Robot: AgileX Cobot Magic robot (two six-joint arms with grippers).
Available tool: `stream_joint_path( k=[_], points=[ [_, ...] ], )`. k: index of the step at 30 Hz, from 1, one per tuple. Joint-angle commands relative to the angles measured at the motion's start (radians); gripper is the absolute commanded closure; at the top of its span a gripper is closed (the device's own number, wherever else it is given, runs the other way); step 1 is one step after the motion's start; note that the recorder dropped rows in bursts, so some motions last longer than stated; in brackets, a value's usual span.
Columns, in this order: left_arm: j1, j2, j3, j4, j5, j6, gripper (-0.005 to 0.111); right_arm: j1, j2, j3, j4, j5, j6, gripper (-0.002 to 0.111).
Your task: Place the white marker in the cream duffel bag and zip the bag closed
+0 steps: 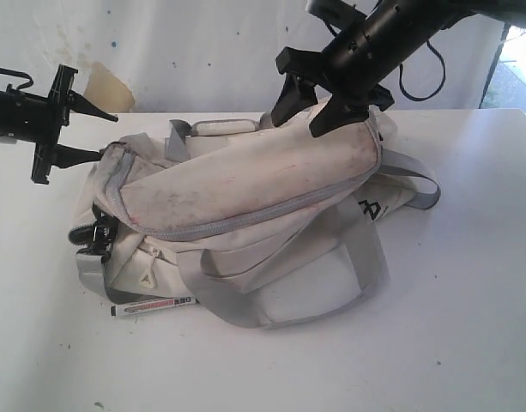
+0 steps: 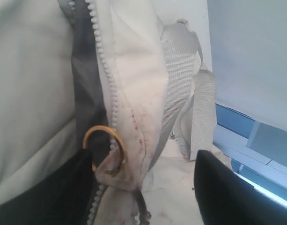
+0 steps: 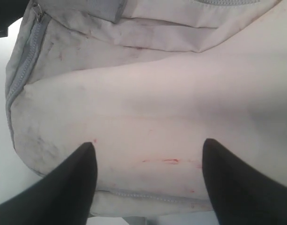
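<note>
A: White bench [image 1: 417, 343], stained wall [image 1: 202, 51]; cream duffel bag [image 1: 245, 197], white marker [image 1: 153, 305] outside, just beside it.
B: Spread, empty: left claw [image 1: 108, 136], right claw [image 1: 297, 127]. Risk: tugging zip ring [image 2: 105, 149], dragging bag over marker.

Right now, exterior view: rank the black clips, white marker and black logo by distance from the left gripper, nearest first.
1. black clips: on the bag's left end, just below the left gripper.
2. white marker: lying on the table in front of the cream duffel bag.
3. black logo: at the bag's far right end.
</note>
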Motion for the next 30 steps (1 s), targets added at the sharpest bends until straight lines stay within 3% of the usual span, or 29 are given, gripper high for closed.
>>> stream_joint_path(
  k=[1, 11, 20, 30],
  points=[
    [-0.002, -0.004, -0.004, -0.003, -0.049, -0.001, 0.040, 0.000, -0.013, -0.002, -0.007, -0.003, -0.013, 0.048],
    [-0.039, 0.024, -0.004, -0.011, -0.069, 0.000, 0.043, 0.000, -0.013, -0.002, -0.008, -0.007, -0.013, 0.048],
    [-0.039, 0.024, -0.004, -0.019, -0.109, 0.034, 0.106, 0.000, -0.013, -0.002, -0.008, -0.004, -0.013, 0.048],
    [-0.029, -0.044, -0.004, -0.097, -0.162, 0.415, 0.107, 0.000, -0.013, -0.002, -0.016, 0.004, -0.013, 0.048]
  ],
)
